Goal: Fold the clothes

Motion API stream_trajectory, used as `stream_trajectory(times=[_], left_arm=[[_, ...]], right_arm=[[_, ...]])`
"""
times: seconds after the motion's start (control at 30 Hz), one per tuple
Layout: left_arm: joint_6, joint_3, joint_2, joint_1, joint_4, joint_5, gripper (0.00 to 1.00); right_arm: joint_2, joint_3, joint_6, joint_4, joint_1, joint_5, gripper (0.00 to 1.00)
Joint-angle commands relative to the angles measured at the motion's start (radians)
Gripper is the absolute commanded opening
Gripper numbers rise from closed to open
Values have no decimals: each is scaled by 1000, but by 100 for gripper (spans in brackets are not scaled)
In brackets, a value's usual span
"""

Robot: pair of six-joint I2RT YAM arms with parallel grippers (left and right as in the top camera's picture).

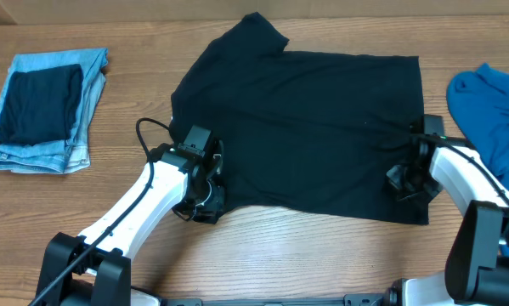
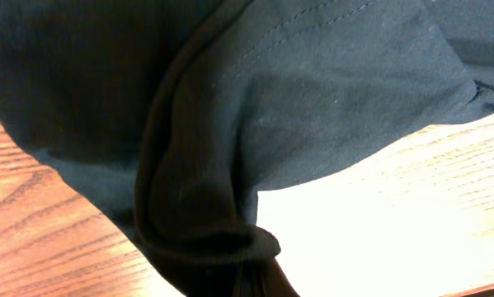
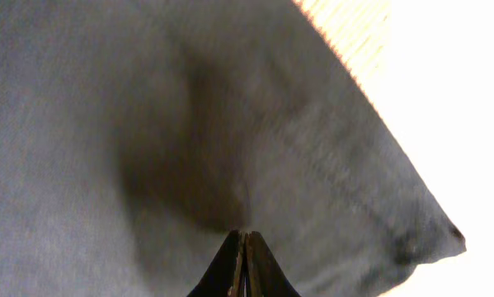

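To fold cleanly, I judge both near corners should rise together, with the edge kept taut between them, then travel toward the table's (image 1: 262,255) far side without dragging. The black T-shirt (image 1: 305,127) lies spread across the table's middle. Toward the table's near side, my left gripper (image 1: 205,197) is pinched fully closed on bunched shirt fabric. The right gripper (image 1: 404,183) is shut just as narrow over the shirt, inward of the other corner.
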Motion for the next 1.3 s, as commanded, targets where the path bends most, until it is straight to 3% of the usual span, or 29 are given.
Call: stream_trajectory(times=[0.0,0.07,0.17,0.53,0.93,1.27], left_arm=[[38,18,-5,-3,14,1,4],[38,18,-5,-3,25,1,4],[38,18,-5,-3,28,1,4],[56,18,-5,-3,-12,1,5],[71,18,-5,-3,-187,-21,4],[-34,18,-5,-44,-258,21,4]], right_arm=[[-25,-36,-151,62,-69,-211,4],[-25,-41,-154,52,-92,-234,4],[-25,-44,-23,-38,-151,-88,4],[-25,-204,-12,6,-486,-87,4],[-25,-201,-16,42,-494,-109,4],[-25,-195,-16,55,-494,-132,4]])
